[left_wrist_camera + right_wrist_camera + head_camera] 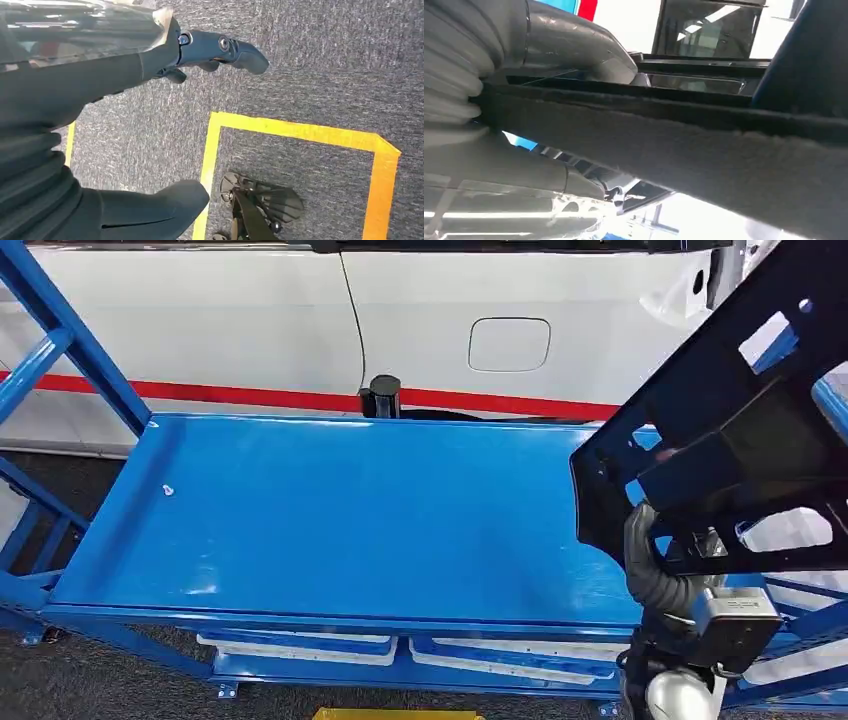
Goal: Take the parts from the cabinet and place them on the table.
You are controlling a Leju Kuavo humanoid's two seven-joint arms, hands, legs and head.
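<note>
Black panel part [720, 420] with cut-outs up in the air at the right end of the blue desk [340, 520], tilted, lower edge overhanging the desk's right end, not resting on it. Clamped by right hand [524, 100]: thick thumb across one face of the panel's edge, fingers [509, 175] under the other, felt-like strip of the part running out past them. Right wrist with ribbed cover directly below the part in the head view.

Left hand [150, 100] hanging over grey carpet [320, 65], holding nothing, fingers [220, 50] extended and spread from the thumb. Yellow floor tape [300, 132] just beyond those fingers.

White car body [300, 330] with red stripe behind the desk, white trays [300, 648] on the shelf beneath.
</note>
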